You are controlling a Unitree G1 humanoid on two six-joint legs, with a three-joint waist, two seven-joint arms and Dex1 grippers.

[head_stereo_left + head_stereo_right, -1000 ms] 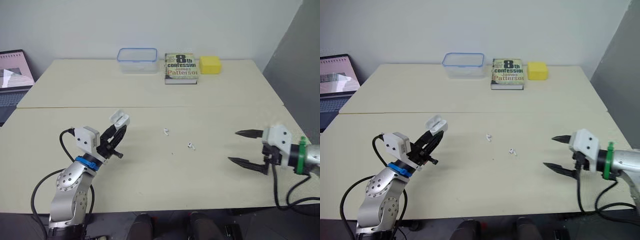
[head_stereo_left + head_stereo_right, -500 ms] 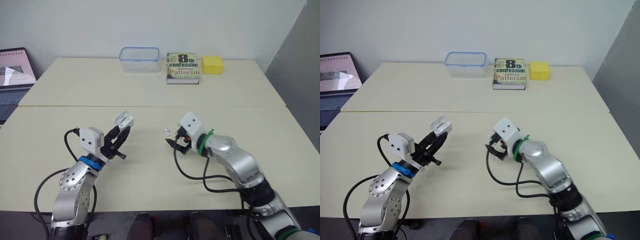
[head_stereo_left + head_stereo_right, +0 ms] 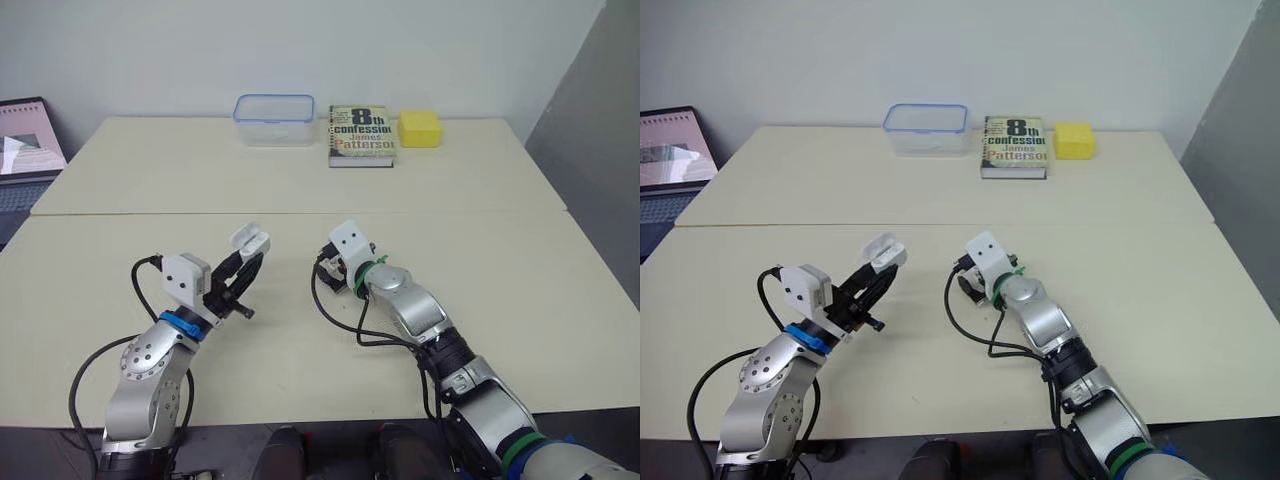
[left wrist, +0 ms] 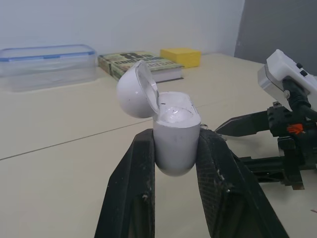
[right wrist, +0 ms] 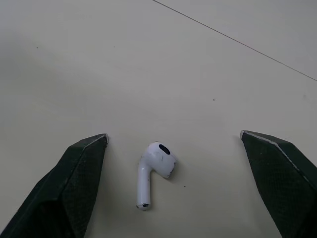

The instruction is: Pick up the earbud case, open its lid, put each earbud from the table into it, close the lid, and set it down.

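Note:
The white earbud case (image 4: 174, 134) stands upright between the fingers of my left gripper (image 4: 173, 148), which is shut on it. Its lid is hinged open. From the head, the case (image 3: 248, 242) hangs a little above the table's front left part. My right gripper (image 5: 173, 135) is open and low over the table, with one white earbud (image 5: 152, 171) lying flat between its fingers, touching neither. That gripper (image 3: 323, 272) sits just right of the case. My right arm hides the table where the second earbud lay earlier.
Along the far edge stand a clear plastic box with a blue rim (image 3: 274, 118), a paperback book (image 3: 362, 135) and a yellow block (image 3: 421, 128). A laptop (image 3: 25, 150) sits off the left side. A seam crosses the cream table (image 3: 300, 190).
My right arm has swung in from the table's right edge to the middle, and its open fingers now straddle an earbud. The left gripper has kept hold of the open case, barely moving.

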